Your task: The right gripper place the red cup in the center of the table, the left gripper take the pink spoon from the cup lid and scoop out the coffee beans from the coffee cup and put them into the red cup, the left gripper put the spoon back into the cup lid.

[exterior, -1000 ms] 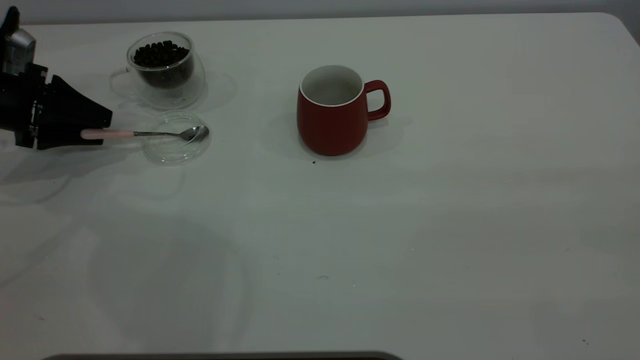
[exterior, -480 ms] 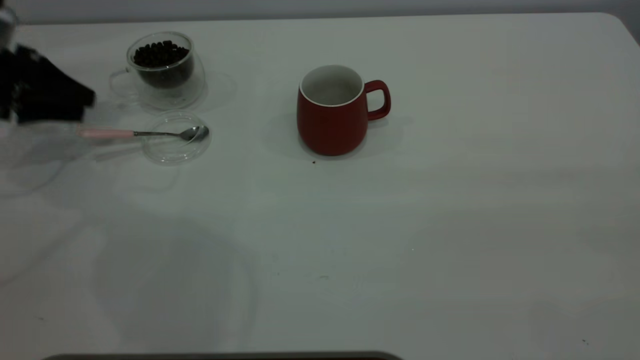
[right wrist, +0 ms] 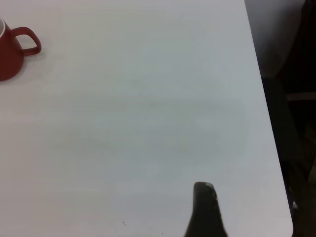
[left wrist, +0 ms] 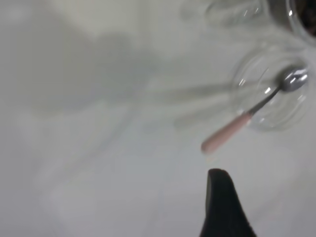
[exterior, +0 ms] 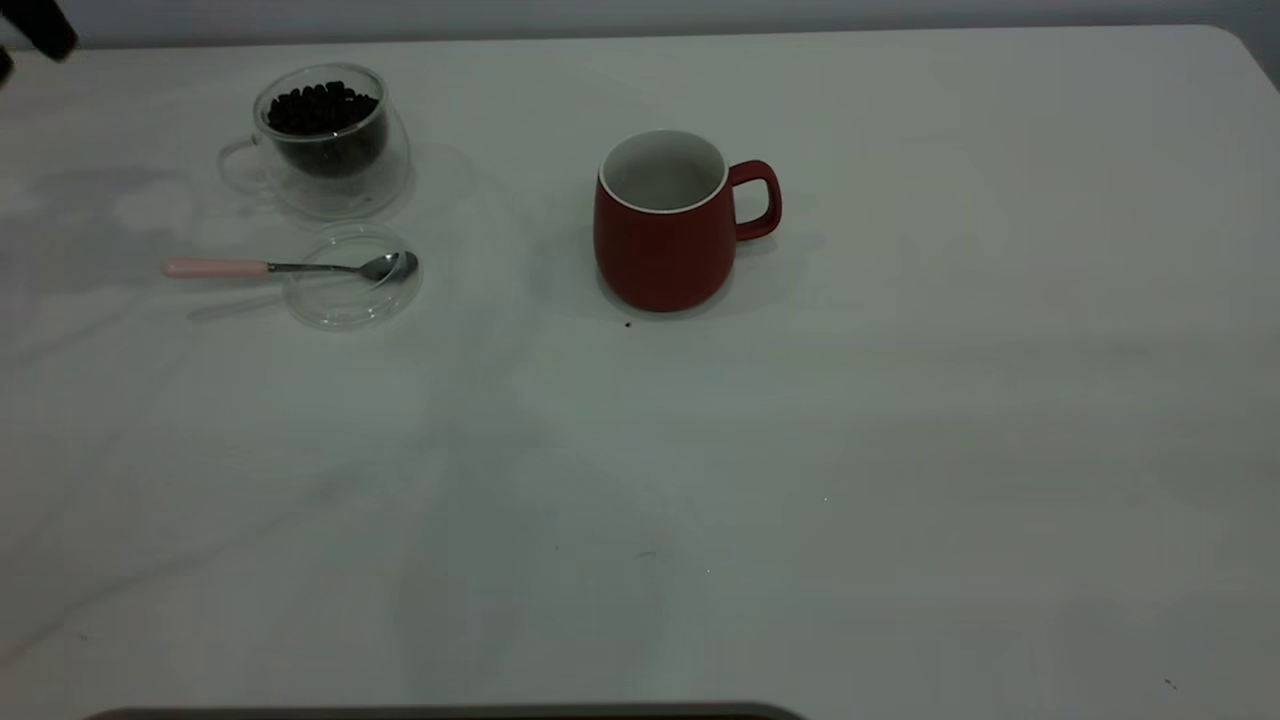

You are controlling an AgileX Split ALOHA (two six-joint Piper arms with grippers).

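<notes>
The red cup (exterior: 662, 235) stands upright near the middle of the table (exterior: 850, 420), handle to the right; it also shows in the right wrist view (right wrist: 10, 54). The pink spoon (exterior: 215, 267) lies with its metal bowl on the cup lid (exterior: 345, 300) and its handle sticking out over the table. Behind them stands the coffee cup (exterior: 330, 175) holding coffee beans (exterior: 320, 108). My left gripper (exterior: 40, 28) is up at the far left corner, open and holding nothing; its wrist view shows the pink spoon (left wrist: 229, 131) and the cup lid (left wrist: 276, 106). My right gripper (right wrist: 205, 207) hangs over bare table by the right edge.
A single dark speck (exterior: 628, 324) lies just in front of the red cup. The table's right edge (right wrist: 256, 74) drops off to a dark floor. A dark strip (exterior: 450, 712) runs along the front edge.
My left gripper let go of the pink spoon's handle and drew back up and to the far left corner. The spoon stayed on the lid. Nothing else moved.
</notes>
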